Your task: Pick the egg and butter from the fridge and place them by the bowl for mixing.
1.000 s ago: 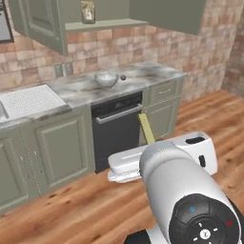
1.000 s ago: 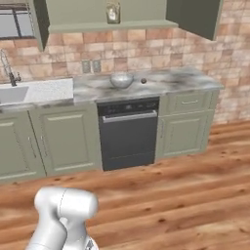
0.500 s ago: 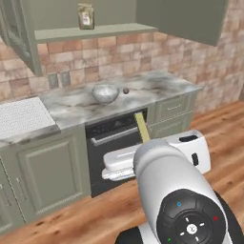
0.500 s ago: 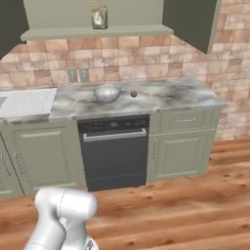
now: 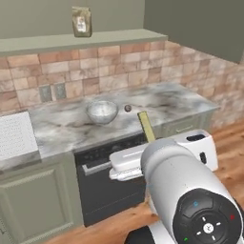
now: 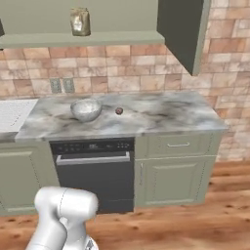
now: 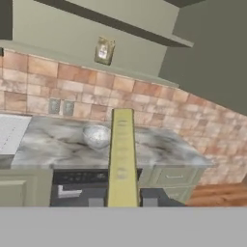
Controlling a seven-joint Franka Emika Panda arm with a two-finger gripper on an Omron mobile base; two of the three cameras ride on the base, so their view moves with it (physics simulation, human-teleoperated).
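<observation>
The butter (image 7: 121, 159), a thin, flat pale-yellow stick, stands up lengthwise from between the gripper's (image 7: 122, 201) 2 dark fingertips, which are closed on its lower end. On the veined grey marble counter (image 6: 161, 114) sits the round, speckled silver bowl (image 6: 86, 109), with the small brownish egg (image 6: 118, 111) just beside it on the stone. The glossy white arm (image 5: 190, 200) reaches forward toward the counter, over the dark dishwasher (image 6: 95, 171).

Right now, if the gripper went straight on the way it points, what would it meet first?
Probably the bowl on the counter: the held butter points just beside it. Depth is unclear.
</observation>
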